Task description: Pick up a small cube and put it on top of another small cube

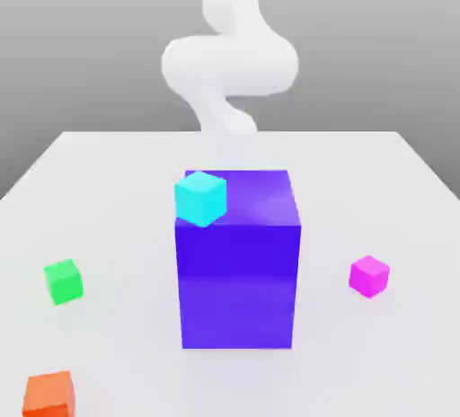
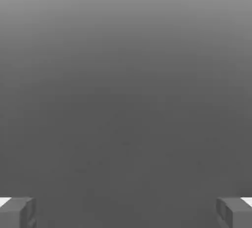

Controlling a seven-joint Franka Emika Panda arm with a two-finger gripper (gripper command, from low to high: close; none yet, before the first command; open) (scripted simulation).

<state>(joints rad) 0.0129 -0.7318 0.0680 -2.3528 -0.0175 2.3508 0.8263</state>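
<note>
Magenta-pink cube (image 1: 369,277): exterior view, on the pale surface (image 1: 314,150), toward the exterior view's right, turned so that a corner edge faces the camera. It lies well apart from the big blue-purple block (image 1: 237,285), which stands upright near the middle. Cyan cube (image 1: 200,199) next, seen over the block's near top corner on the exterior view's left, jutting a little past that side; whether it touches the block's top, cannot tell. Green cube (image 1: 64,281) on the surface at the exterior view's left, slightly turned, the block between it and the magenta-pink one. Orange cube (image 1: 48,394) closer to the camera, low in the exterior view's left corner, partly cut by the frame. Farther out, beyond the block, the white arm (image 1: 229,65) comes down from above, its lower part pale against the surface. Exterior view gives the cubes and block; hand view gives the pincer (image 2: 126,212), its two fingers wide apart, plain grey shading between them. Magenta-pink cube is thus outside the pincer's grasp, resting on the surface, nearer the exterior camera than the arm's visible curved links and off to the exterior view's right of them. Exact offset from pincer to cube: cannot tell.
</note>
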